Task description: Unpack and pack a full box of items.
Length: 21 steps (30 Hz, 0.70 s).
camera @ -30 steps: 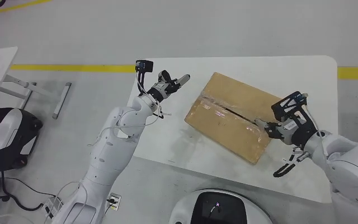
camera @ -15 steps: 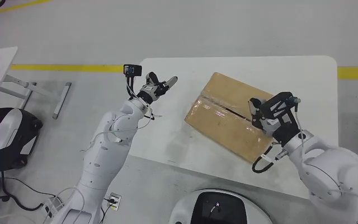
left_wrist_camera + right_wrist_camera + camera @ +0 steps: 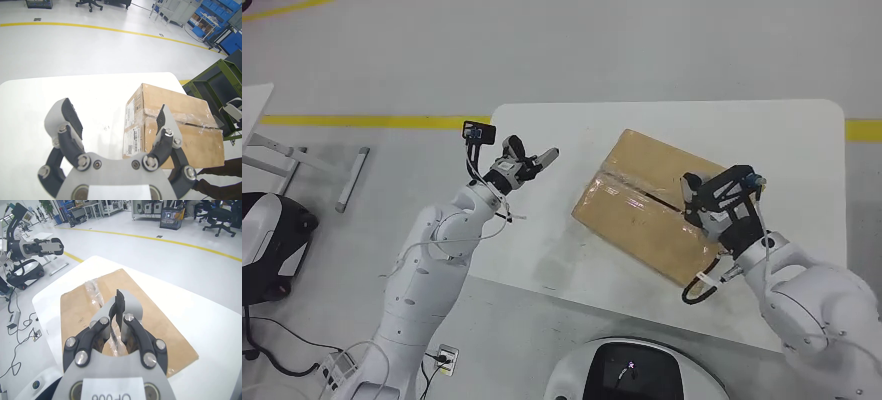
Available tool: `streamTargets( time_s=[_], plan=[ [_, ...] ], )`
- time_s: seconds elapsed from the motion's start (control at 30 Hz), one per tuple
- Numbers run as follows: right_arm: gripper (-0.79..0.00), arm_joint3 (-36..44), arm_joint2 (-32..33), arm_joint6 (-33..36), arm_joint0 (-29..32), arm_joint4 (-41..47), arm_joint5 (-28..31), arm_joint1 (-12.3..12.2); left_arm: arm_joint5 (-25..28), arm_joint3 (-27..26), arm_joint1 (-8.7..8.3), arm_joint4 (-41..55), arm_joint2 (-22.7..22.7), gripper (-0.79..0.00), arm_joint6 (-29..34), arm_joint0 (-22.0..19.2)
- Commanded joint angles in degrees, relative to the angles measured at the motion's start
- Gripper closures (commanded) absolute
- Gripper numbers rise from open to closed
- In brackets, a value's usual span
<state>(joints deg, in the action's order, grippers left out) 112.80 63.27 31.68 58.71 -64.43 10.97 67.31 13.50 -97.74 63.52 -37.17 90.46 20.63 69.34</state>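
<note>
Box (image 3: 642,225) taped shut, seam (image 3: 640,197) along its long axis. My right gripper (image 3: 118,300), pressed together, is over that seam; left gripper (image 3: 115,108) is spread, off the box's short end.

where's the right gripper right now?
In the top view the right gripper is over the taped seam of the cardboard box, near the box end on the robot's right. The left gripper is apart, past the box's other end.

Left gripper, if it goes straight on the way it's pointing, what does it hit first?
Probably the cardboard box: its labelled end sits ahead of the left gripper's open fingers. Depth is unclear, so it might meet the white table first.
</note>
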Motion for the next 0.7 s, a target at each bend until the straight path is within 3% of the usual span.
streamTargets(
  time_s=[0.0, 0.27, 0.67],
  plan=[
    [0.0, 0.15, -3.33, -0.99, -0.76, -1.46, -1.32, 0.57, 0.0, 0.0, 0.0, 0.0, 0.0, -0.785, 0.0, 0.0],
    [0.0, -9.07, -16.76, -4.91, -10.03, -4.56, -9.28, 4.75, -1.03, -0.09, -0.01, -1.1, 0.37, -0.785, -1.2, 0.44],
    [0.0, -24.04, -26.19, -7.91, -19.73, -2.69, -16.39, 11.11, -4.04, 1.3, -0.12, 1.8, 3.32, -0.785, -1.42, 1.19]
  ],
)
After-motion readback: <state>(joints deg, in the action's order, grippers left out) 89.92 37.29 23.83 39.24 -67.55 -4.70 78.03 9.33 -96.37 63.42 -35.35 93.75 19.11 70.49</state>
